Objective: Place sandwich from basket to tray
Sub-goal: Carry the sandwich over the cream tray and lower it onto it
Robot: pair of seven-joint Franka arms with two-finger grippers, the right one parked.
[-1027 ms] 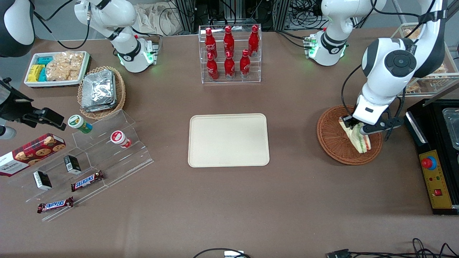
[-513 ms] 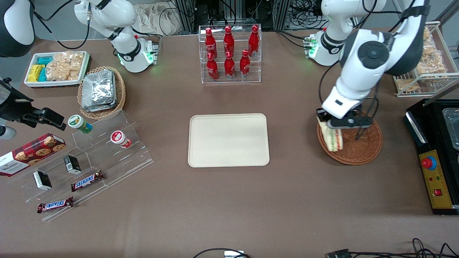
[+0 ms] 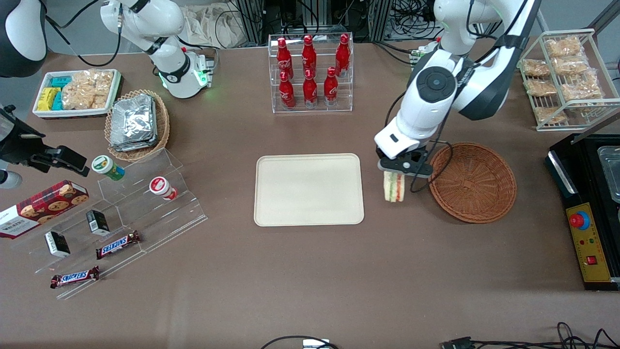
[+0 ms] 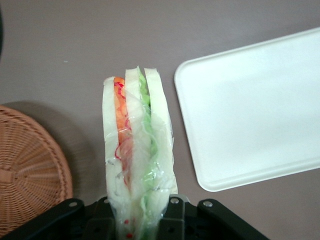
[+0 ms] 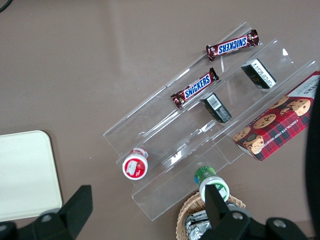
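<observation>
My left gripper (image 3: 393,170) is shut on the sandwich (image 3: 394,186), a clear-wrapped wedge of white bread with red, orange and green layers. It hangs in the air over bare table between the reddish-brown wicker basket (image 3: 472,182) and the cream tray (image 3: 309,189). In the left wrist view the sandwich (image 4: 136,150) stands out from between the gripper (image 4: 141,220) fingers, with the tray (image 4: 255,110) on one side and the basket (image 4: 27,167) on the other. The basket holds nothing.
A clear rack of red cola bottles (image 3: 310,72) stands farther from the front camera than the tray. A wire rack of snack bags (image 3: 562,77) and a black appliance (image 3: 588,203) sit at the working arm's end. A foil-packet basket (image 3: 136,123) and acrylic snack steps (image 3: 121,213) lie toward the parked arm's end.
The gripper lifted the sandwich out of the basket and carried it toward the tray; it now hangs over the table between basket and tray.
</observation>
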